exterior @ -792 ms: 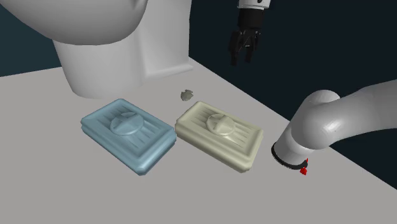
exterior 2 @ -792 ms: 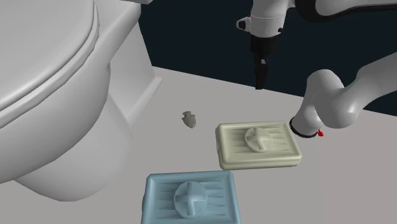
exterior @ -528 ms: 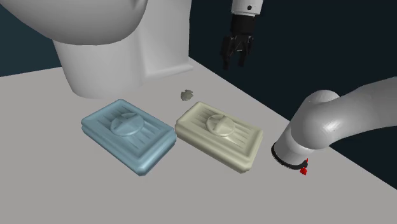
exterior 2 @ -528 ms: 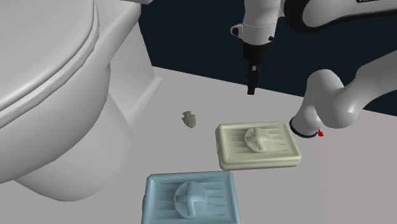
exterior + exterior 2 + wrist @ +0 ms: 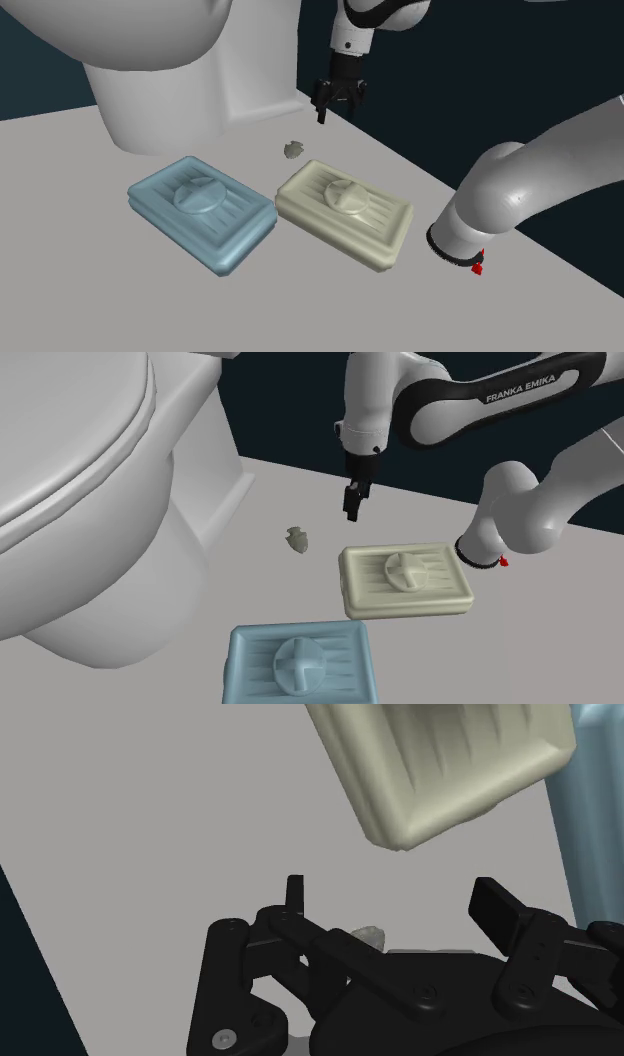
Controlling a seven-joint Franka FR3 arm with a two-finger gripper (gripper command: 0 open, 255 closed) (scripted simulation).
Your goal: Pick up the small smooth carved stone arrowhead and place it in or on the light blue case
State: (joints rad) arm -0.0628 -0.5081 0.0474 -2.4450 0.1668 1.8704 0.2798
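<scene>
A: Well, where is the little grey arrowhead [image 5: 292, 150]?
B: On the floor [image 5: 100, 290] by the toilet [image 5: 150, 80]. In the shoulder view it lies at 1 o'clock from the light blue case [image 5: 200, 210], not touching it.
A: And the gripper [image 5: 335, 108]?
B: At 1 o'clock from the arrowhead, jaws wide, holding nothing.

The toilet [image 5: 160, 80] is standing on the floor [image 5: 100, 300]. Before its base the first case [image 5: 200, 210] and, at the shoulder view's right, the second case [image 5: 345, 212] are lying side by side, apart. The arrowhead [image 5: 292, 150] is lying between the toilet's base and the second case, touching neither. The gripper [image 5: 350, 510] is hanging above the floor, near the arrowhead.
</scene>
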